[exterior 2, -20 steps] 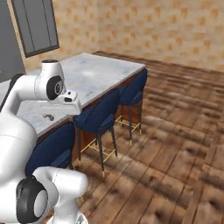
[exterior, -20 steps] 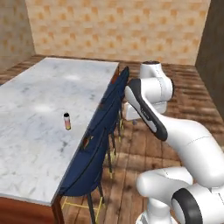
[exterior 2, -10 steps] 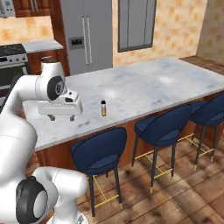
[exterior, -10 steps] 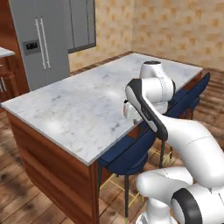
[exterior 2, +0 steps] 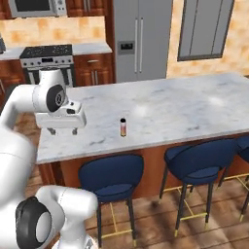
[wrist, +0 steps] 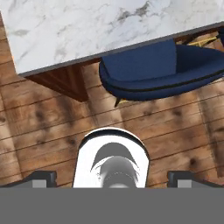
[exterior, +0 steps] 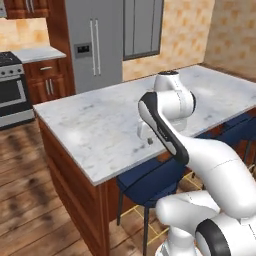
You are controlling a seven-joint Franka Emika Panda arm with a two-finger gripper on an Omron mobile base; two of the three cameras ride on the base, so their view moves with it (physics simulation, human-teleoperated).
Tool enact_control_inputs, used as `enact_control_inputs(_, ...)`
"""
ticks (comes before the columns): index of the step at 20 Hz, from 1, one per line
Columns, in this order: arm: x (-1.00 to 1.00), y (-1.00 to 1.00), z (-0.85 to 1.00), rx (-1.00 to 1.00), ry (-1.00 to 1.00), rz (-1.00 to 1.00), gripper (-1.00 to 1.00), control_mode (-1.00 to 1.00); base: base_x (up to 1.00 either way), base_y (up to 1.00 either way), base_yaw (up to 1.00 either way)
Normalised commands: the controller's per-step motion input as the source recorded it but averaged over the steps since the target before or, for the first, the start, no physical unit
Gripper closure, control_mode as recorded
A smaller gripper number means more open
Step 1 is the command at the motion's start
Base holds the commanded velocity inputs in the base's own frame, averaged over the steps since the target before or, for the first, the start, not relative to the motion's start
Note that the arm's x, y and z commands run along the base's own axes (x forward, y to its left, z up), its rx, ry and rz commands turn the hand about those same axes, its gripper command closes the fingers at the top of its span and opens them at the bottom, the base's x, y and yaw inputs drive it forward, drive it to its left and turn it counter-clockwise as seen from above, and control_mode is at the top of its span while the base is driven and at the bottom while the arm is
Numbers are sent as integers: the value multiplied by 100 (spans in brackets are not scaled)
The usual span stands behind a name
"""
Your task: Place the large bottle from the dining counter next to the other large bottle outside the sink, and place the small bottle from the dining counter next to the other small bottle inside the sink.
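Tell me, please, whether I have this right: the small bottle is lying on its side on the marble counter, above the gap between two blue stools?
Not quite. The bottle stands upright, not on its side, as the right base view shows. It is on the marble counter, but above one blue stool, not the gap between two.

No legible text or labels anywhere

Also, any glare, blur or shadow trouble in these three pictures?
Right base view: soft sheen on the white marble counter; the small dark-capped bottle is tiny but legible. Left base view: even light, slightly soft, with the white arm masking the counter's middle. Hand view: sharp, blotchy shading on the wooden floor.
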Motion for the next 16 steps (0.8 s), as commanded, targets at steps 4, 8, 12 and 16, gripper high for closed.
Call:
enact_control_inputs(4, 0, 0, 0, 0, 0, 0, -100, 100, 44, -90, 28)
enact_control_inputs(8, 0, 0, 0, 0, 0, 0, -100, 100, 35, -84, 26)
enact_control_inputs(12, 0, 0, 0, 0, 0, 0, -100, 100, 33, -37, 27)
enact_control_inputs(16, 0, 0, 0, 0, 0, 0, -100, 100, 60, -26, 31)
